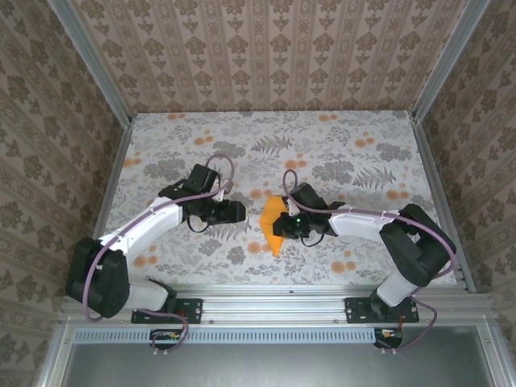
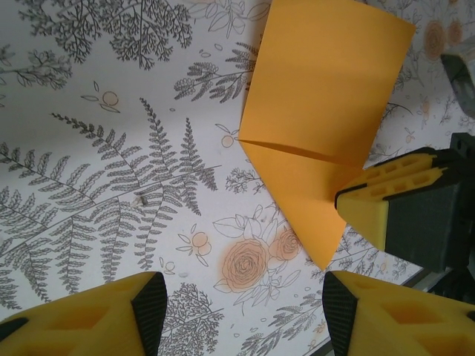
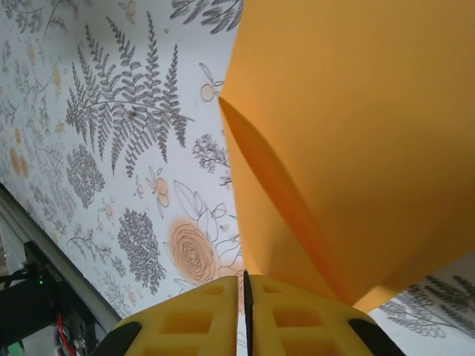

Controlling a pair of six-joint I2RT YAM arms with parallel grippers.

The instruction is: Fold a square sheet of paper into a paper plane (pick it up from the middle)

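Orange paper plane (image 1: 274, 221) pinched by right gripper (image 3: 243, 295).

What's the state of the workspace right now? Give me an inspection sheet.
Surface: floral-print table, flat.
Job's things: paper plane, orange, partly folded, pointed, between the arms.
Clutter: nothing seen.
Grippers: left gripper open, fingers holding nothing; right gripper shut on the plane's edge.
Cables: purple cable looped along each arm, off the paper.
Surroundings: patterned walls, metal rail at the near edge.
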